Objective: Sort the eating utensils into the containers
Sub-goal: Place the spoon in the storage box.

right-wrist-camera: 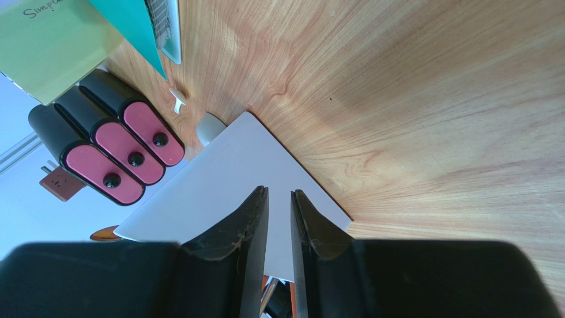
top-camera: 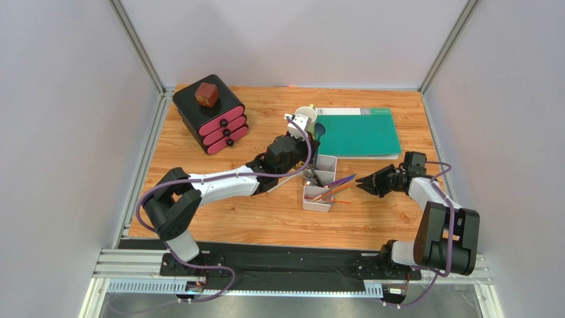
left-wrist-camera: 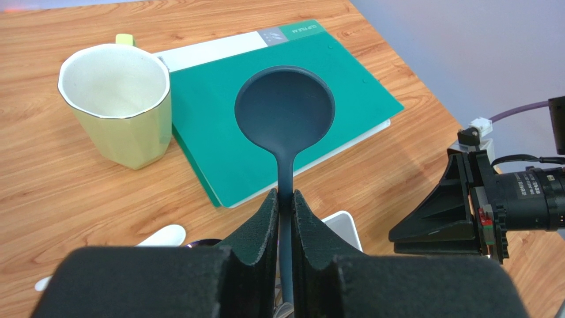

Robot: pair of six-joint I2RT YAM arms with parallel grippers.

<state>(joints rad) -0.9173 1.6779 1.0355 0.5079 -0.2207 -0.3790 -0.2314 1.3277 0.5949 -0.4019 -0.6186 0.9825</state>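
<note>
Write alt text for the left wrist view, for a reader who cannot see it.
The left gripper is shut on the handle of a dark blue spoon, whose round bowl shows against a green folder. An empty yellow-green cup stands on the wooden table to the left, and the right arm's gripper juts in at the right edge.
</note>
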